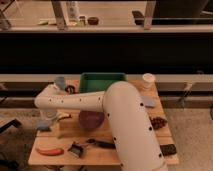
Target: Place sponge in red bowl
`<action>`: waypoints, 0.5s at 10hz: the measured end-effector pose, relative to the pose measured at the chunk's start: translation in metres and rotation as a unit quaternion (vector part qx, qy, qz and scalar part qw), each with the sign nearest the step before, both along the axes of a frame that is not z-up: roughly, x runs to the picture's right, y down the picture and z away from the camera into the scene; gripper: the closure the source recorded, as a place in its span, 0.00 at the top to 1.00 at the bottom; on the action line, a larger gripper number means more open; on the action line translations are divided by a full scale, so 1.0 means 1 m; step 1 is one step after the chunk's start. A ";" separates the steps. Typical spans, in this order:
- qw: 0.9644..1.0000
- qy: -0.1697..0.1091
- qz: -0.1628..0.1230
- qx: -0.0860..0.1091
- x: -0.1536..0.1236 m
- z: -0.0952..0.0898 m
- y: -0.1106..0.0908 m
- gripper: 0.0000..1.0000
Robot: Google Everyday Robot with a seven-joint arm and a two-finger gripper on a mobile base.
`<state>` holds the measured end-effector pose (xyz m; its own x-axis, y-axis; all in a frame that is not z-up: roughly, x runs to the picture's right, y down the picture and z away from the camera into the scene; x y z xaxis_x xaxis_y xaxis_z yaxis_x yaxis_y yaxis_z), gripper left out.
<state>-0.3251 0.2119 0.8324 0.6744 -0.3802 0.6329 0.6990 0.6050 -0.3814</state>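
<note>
Dark panelling with a pale rail runs behind the work surface. A lit ledge above it carries small items too far off to name.

1. Wooden table (pixel 62 139), light top, crowded.
2. Robot arm (pixel 125 117), white and bulky. It rises at the front right and reaches leftward across the table.
3. Green tray (pixel 102 76), rectangular, back centre.
4. Purple bowl (pixel 91 121), dark, mid-table, just in front of the forearm and partly under it.
5. Orange-red item (pixel 49 151), long and low as seen, front left corner. I cannot tell whether this is the red bowl.
6. White cup (pixel 147 80), back right. Blue cup (pixel 60 82), back left.
7. Pale grey square (pixel 148 102), flat, on the right side beside the arm.
8. Gripper (pixel 48 125), at the arm's end, pointing down over the table's left edge. Whether it is clamped or spread cannot be told.
9. Sponge (pixel 42 125), blue-grey, at the gripper's tip by the left edge. It lies behind the orange-red item and apart from it.
10. Brown clump (pixel 159 122), right of the arm. Black block (pixel 167 149), front right. Dark tool (pixel 102 144) and small brush (pixel 75 149), front centre.
</note>
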 end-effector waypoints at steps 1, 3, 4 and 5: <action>1.000 0.000 -0.002 0.004 0.000 -0.002 -0.001 0.59; 1.000 0.003 -0.005 0.011 0.002 -0.009 -0.003 0.45; 1.000 0.004 -0.006 0.016 0.002 -0.015 -0.005 0.36; 1.000 0.004 -0.008 0.020 0.003 -0.021 -0.006 0.32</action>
